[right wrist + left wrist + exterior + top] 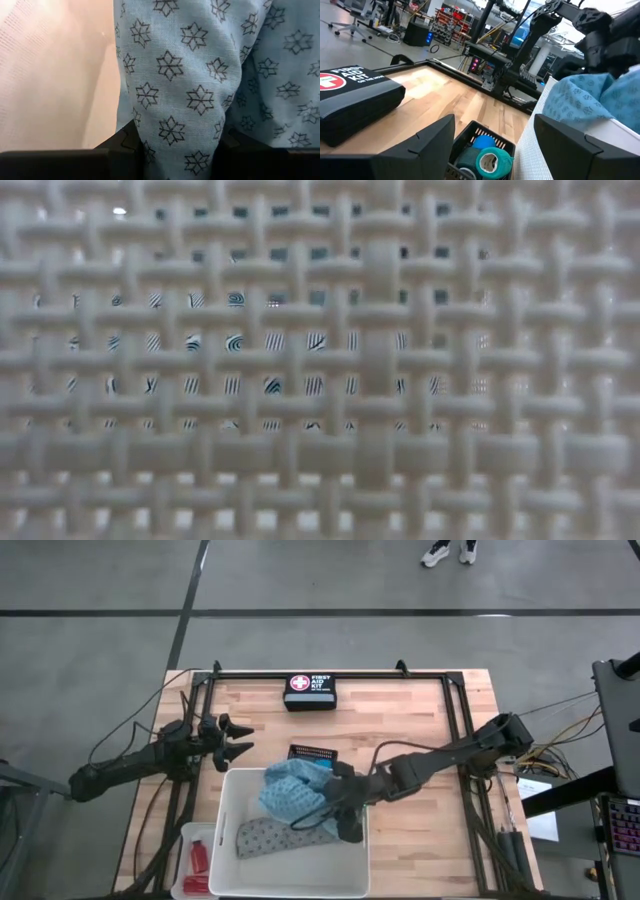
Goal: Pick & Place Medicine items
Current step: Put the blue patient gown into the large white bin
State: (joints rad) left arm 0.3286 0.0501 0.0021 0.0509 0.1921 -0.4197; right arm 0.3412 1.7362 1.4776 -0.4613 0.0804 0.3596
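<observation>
Nearest in the low view: white woven mesh wall (320,380) filling the frame, dark striped bits glimpsed through the holes. At the near table edge, small clear tray (190,840) with red bottles (198,858) inside, touching the big white tub (232,790) on its left side. Inside the tub: grey patterned cloth (265,837) lying flat on the floor, teal cloth (290,790) bunched above it, draped toward the far rim. Right gripper (338,818) above the tub, fingers pinching a fold of the teal cloth (175,95), star-printed fabric squeezed between the dark pads. Just past the tub's far rim, black mesh tray (312,753) holding a green tape roll (492,161) and a blue one behind it. Left gripper (238,738) hovering off the tub's far left corner, fingers spread, nothing between them. Farthest back, black First Aid Kit pouch (310,692) by the table's far edge.
</observation>
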